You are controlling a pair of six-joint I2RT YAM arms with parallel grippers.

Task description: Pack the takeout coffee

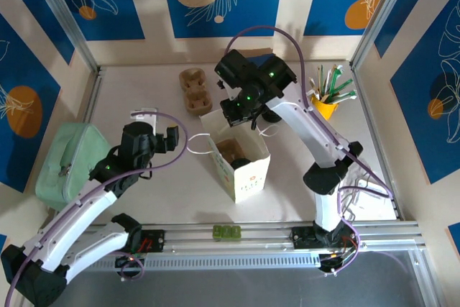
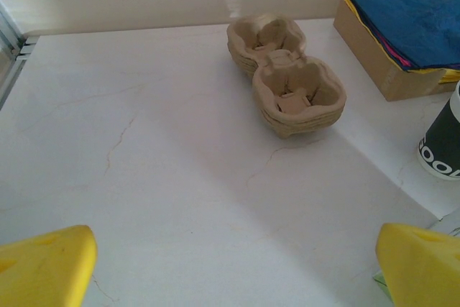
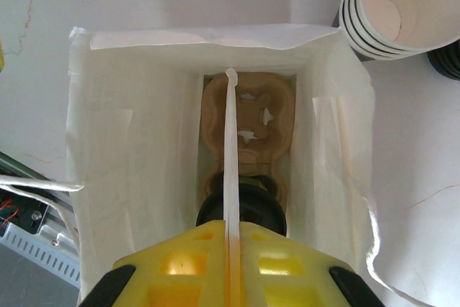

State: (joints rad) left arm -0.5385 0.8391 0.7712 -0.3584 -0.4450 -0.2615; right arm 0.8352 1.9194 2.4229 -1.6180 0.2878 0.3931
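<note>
The takeout coffee (image 3: 251, 206), a cup under a round black lid, sits in the near pocket of a brown pulp carrier (image 3: 248, 116) at the bottom of the open white paper bag (image 3: 129, 156). My right gripper (image 3: 230, 224) hovers over the bag's mouth, shut on a thin white strip (image 3: 231, 149) that ends over the carrier and looks like a wrapped straw or stirrer. From above, the right gripper (image 1: 241, 114) is at the far rim of the bag (image 1: 248, 177). My left gripper (image 1: 154, 134) stands wide open over bare table, with its yellow fingertips (image 2: 47, 267) empty.
A stack of empty pulp carriers (image 2: 287, 80) lies ahead of the left gripper, with a box of blue napkins (image 2: 402, 30) and a dark-printed cup (image 2: 442, 141) to its right. Stacked white cups (image 3: 402, 5) and black lids (image 3: 449, 59) stand by the bag. A green pouch (image 1: 68, 163) sits left, a yellow utensil cup (image 1: 327, 102) right.
</note>
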